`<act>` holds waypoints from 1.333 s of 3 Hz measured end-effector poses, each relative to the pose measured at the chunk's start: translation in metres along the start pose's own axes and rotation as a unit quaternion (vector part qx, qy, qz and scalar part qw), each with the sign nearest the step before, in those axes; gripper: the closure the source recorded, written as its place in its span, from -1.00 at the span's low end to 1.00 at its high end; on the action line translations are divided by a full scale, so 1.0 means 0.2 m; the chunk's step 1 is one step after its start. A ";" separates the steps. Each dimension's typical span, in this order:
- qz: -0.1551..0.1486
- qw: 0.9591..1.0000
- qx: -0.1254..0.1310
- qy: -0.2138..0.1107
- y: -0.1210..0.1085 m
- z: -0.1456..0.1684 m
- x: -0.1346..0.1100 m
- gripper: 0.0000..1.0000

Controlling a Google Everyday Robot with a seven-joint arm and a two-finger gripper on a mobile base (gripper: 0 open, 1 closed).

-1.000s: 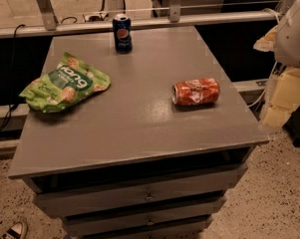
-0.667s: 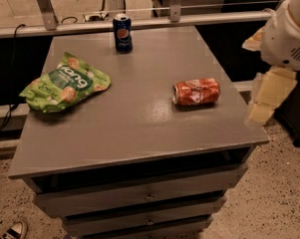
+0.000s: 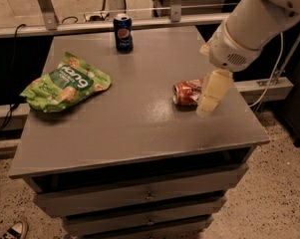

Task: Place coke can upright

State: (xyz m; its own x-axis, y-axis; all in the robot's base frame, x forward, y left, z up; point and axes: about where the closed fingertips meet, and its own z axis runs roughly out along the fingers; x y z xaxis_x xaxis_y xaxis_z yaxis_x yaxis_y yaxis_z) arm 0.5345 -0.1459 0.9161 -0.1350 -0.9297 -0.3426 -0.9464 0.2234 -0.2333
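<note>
With the coke can [image 3: 186,93] lying on its side toward the right of the desk [image 3: 139,128] and our tool [image 3: 212,94] hanging at its right end, wide open, we fear a clumsy nudge could roll it toward the front edge.

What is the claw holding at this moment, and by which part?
Nothing. The claw hangs in front of one end of the coke can, which lies on its side on the table.
</note>
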 end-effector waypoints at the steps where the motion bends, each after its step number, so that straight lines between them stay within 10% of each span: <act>1: 0.006 1.000 -0.022 -0.015 -0.06 0.20 -0.07 -1.00; 3: 0.017 0.998 -0.059 -0.013 -0.10 0.47 -0.10 -1.00; 4: 0.019 0.997 -0.069 -0.009 -0.10 0.53 -0.10 -0.70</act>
State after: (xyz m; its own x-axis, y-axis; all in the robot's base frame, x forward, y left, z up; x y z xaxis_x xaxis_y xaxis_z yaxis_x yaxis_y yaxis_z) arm 0.5868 -0.1018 0.8314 -0.1671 -0.9159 -0.3650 -0.9725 0.2141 -0.0921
